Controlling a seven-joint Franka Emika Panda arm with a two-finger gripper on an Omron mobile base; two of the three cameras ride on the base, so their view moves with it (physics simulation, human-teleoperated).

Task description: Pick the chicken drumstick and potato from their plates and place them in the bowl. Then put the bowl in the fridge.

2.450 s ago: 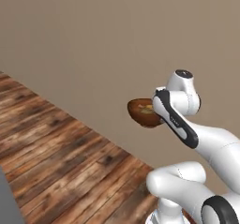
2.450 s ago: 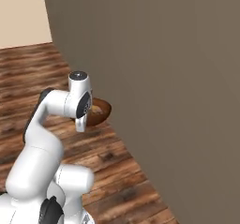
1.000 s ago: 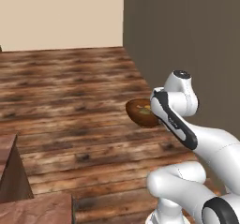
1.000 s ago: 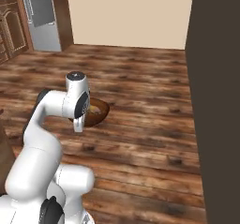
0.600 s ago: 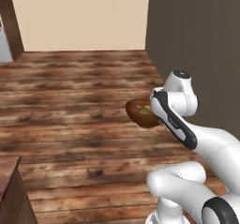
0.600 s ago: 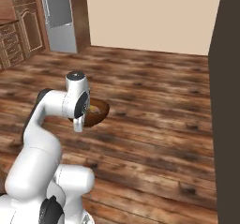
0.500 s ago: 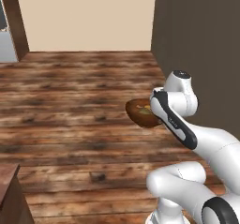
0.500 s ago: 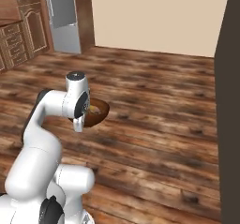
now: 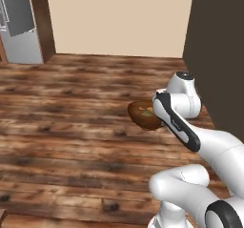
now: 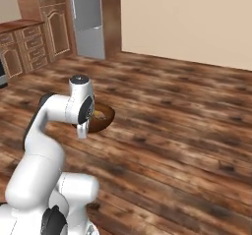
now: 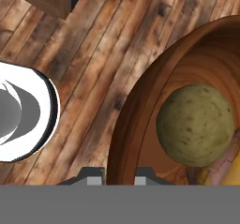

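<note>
Wooden plank floor all around, with bare room to the left of the arm and ahead.

Filling step done, by the look of it: potato lying in the dark-brown wooden bowl, and beside it, at the lower right corner of the hand view, a yellowish piece, probably the chicken drumstick, though too cut off to be certain. Bowl carried in the air above the floor, out in front of the arm's wrist in the left base view and in the right base view.

Gripper pressed together on the bowl's near rim, one fingertip on each side of the wall.

Left to do, as judged: reaching the fridge, opening it if its door is closed (hard to tell from here), and setting the bowl on a shelf inside. Fridge standing well apart, at the far end of the floor, between brown wooden cabinets and a wooden side panel; also seen at the upper left edge of the left base view.

Open floor between base and fridge, nothing lying in the way. Dark wall close on the arm's right side in the left base view, so little room for a swing that way; plenty of room toward the left and ahead. Cream wall beyond the floor's far edge.
</note>
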